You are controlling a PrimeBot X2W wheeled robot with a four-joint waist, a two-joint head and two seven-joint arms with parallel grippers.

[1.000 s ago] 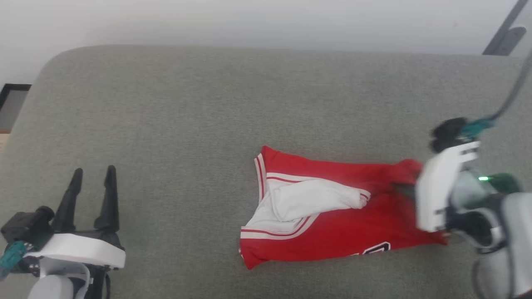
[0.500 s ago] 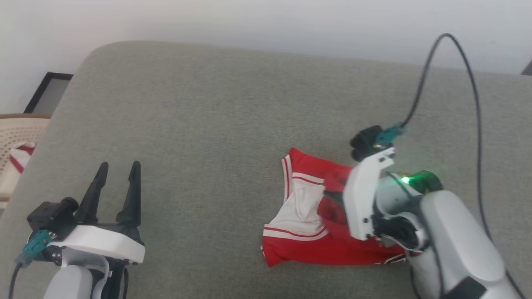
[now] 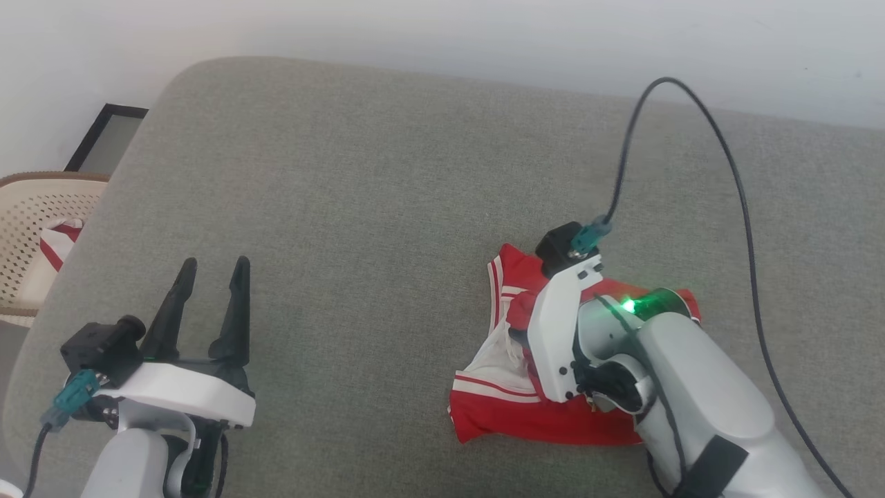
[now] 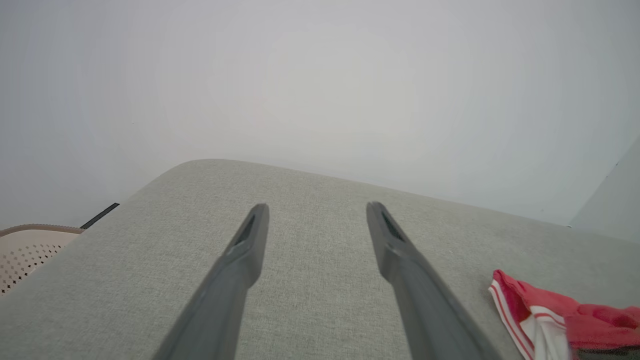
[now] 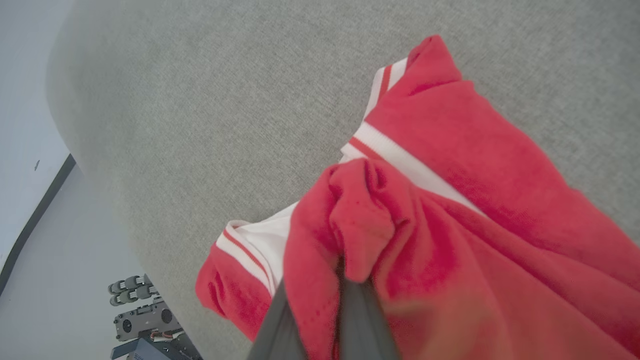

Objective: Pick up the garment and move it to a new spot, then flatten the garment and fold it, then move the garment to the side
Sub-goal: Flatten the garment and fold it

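1. I'm holding the shirt (image 3: 515,425) w/ the R gripper (image 5: 322,310). In the R wrist view the fingers are nearly together, pinching a bunched red fold.
2. The shirt is lying flattened and partly folded on the grey cushion (image 3: 346,207), right of centre in the head view, partly under my R arm. A white panel and striped trim are showing on its left side.
3. The L gripper (image 3: 215,264) is hovering over bare cushion, well apart from the shirt. Its fingers are spread wide and holding nothing.
4. I'm reading this as the folding step. Most of the cloth is resting on the cushion, not lifted clear. Flattening is done, folding is under way and moving aside is not yet done.
5. Next, imo, I'm needing to lay the held end down over the shirt's left part, then let go there. The grip is on one fold only.
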